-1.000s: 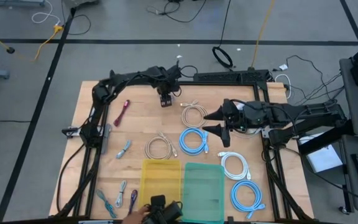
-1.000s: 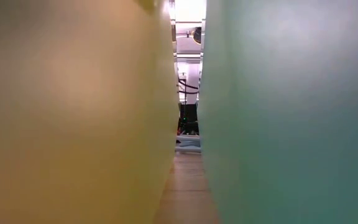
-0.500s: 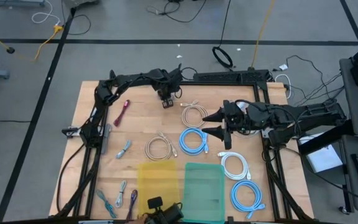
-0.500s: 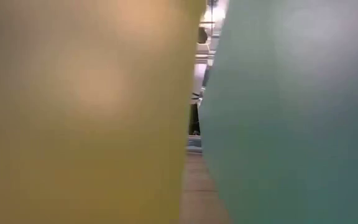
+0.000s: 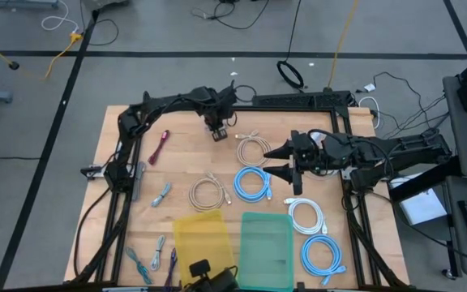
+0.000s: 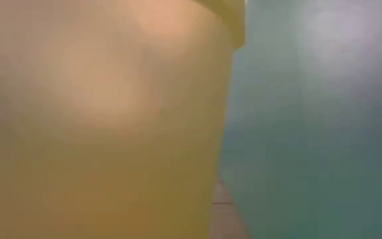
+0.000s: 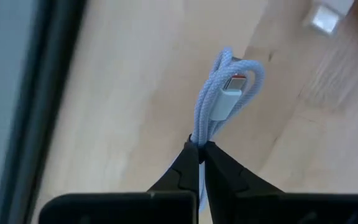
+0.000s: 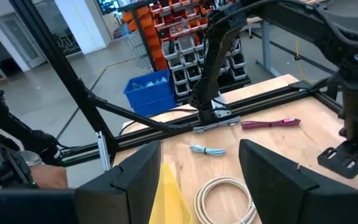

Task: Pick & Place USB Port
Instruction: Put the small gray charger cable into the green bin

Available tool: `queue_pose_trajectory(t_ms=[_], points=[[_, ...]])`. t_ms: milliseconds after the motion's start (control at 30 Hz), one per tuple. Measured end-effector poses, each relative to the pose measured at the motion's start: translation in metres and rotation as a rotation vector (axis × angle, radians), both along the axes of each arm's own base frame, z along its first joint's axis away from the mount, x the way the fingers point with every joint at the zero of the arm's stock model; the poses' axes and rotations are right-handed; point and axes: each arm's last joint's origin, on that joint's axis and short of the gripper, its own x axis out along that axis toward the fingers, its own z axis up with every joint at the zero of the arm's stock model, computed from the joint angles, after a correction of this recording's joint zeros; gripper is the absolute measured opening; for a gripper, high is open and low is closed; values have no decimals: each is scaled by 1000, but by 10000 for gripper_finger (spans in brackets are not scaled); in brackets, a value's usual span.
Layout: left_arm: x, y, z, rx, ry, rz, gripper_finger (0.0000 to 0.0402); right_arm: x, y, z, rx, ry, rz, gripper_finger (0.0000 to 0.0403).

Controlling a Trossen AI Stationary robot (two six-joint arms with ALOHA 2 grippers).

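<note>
At the far edge of the table, in the left wrist view, a light-blue USB cable [image 7: 225, 102] folded into a short bundle is pinched between the left gripper [image 7: 201, 155] fingers, its silver connector pointing away from the wrist and the bare wood beneath it. The grip sits near the middle of the bundle, I judge — so the carry should be level and unhurried, or the loops may swing and slide out. The drop looks meant for one of the two bins at the near edge: the yellow bin [image 5: 199, 235], which sits skewed, or the teal bin [image 5: 266, 241] beside it; which one I cannot tell. Bring the bundle well over the bin's open top before letting go, since the yellow one's tilt narrows the target. The route crosses a beige coiled cable [image 5: 208, 191] and a blue coiled cable [image 5: 253, 183] — stay high over both. The right gripper [image 5: 293, 161] waits partly open near mid-table, beside the blue coil.
</note>
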Motion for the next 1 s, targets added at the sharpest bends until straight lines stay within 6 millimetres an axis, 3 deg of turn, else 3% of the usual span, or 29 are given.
queue_pose_trajectory(t_ms=[133,267,433,567,633,733,900,1000], points=[[-9,3,40,-59,-213,129,5,0,-3,-5,-1,14,-92,210],[-23,-2,110,-231,-633,211,5,3,-6,-21,5,35,-246,210],[-52,-47,217,-203,-1067,133,5,9,-10,-48,61,-56,-330,210],[-75,-90,263,-220,-1225,124,5,10,-15,-65,128,-264,-342,210],[-80,-117,277,-253,-1270,98,5,10,-20,-71,162,-380,-357,210],[-77,-152,283,-327,-1276,116,5,9,-28,-74,180,-485,-349,210],[-58,-193,278,-424,-1252,154,5,12,-38,-63,148,-532,-224,210],[-43,-205,266,-447,-1194,154,5,19,-41,-57,137,-531,-174,210]])
